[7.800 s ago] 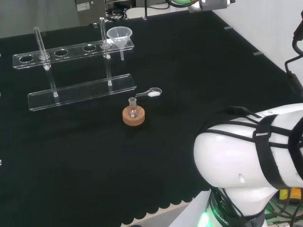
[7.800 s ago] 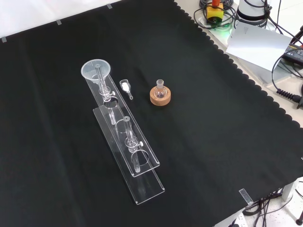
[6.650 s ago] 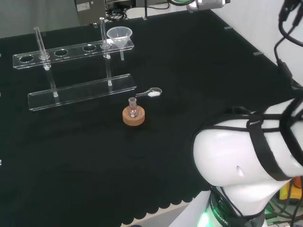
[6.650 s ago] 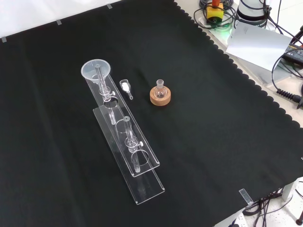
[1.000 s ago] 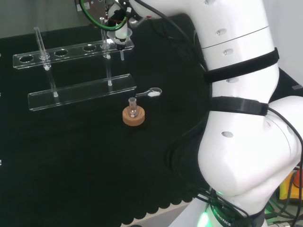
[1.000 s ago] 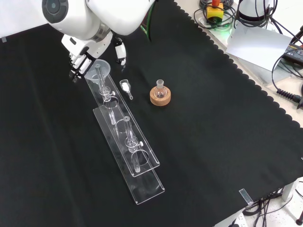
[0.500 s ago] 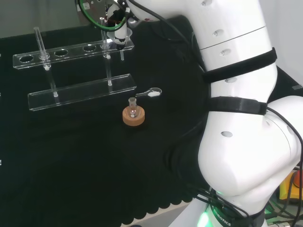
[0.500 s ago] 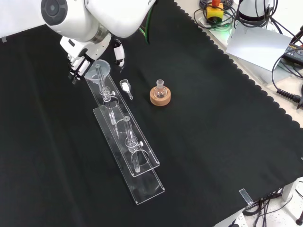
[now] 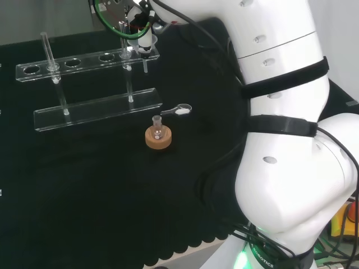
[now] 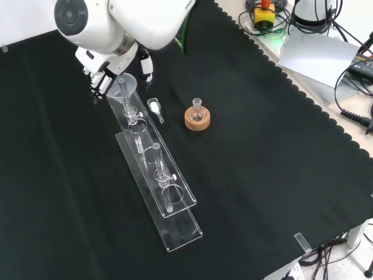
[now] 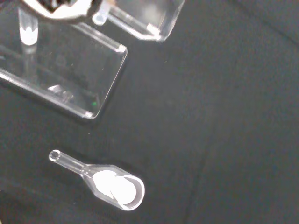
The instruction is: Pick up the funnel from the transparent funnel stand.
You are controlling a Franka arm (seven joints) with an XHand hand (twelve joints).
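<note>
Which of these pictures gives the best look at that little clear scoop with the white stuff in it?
The wrist view: the scoop is close and large there, its handle and the white material in its bowl plainly visible. In the head view the scoop is small, lying near the cork ring. The front view also shows it small, beside the transparent stand.

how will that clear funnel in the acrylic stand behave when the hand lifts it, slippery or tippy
The clear cone-shaped funnel looks thin-walled, so probably light and stiff. Its smooth sloped sides may slip between the fingers of the hand. Its narrow stem hangs through a hole in the transparent acrylic stand, so a tilted lift could likely catch there.
</note>
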